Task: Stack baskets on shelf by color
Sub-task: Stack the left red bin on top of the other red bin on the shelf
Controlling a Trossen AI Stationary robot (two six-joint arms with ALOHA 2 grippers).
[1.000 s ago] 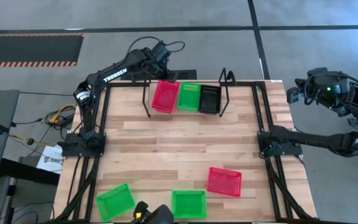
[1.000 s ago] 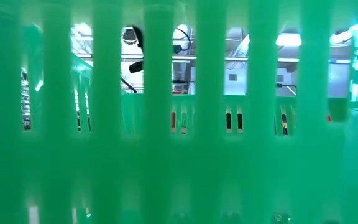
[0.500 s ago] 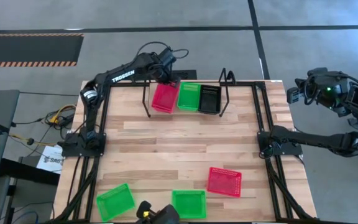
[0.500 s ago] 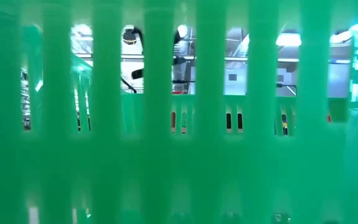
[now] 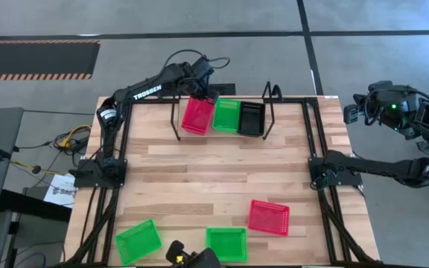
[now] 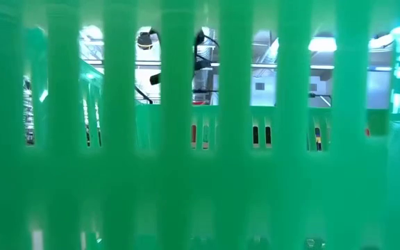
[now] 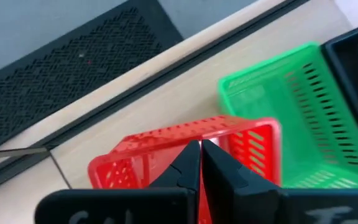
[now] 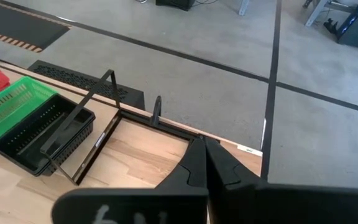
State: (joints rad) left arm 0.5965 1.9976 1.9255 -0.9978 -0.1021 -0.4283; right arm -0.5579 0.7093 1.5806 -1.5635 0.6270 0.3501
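Observation:
In the high view my left gripper [image 5: 200,94] reaches over the table's far edge and is shut against a red basket [image 5: 197,117] at the shelf's left end. Beside it sit a green basket [image 5: 226,115] and a black basket [image 5: 251,117], between the black wire uprights [image 5: 269,112]. On the table near the near edge lie another red basket [image 5: 269,217] and two green baskets [image 5: 138,240] [image 5: 226,243]. My right gripper [image 8: 204,158] is shut, holds nothing, and hangs beyond the table's far right corner. My left gripper's shut fingertips press at the red basket's rim [image 7: 194,134], coming from above and slanting in from the far side. The basket sits tilted. Whether its bottom rests on the shelf cannot be told.
The low view is blocked by a green basket wall [image 6: 200,173] standing right against the camera. The wide middle of the wood tabletop [image 5: 214,179] is bare. A black frame rail [image 5: 315,149] runs along the table's right side by the right arm's base.
My left gripper has moved a little toward the table's right and down at the shelf's left end, staying shut against the red basket, which has sunk slightly with it beside the green basket.

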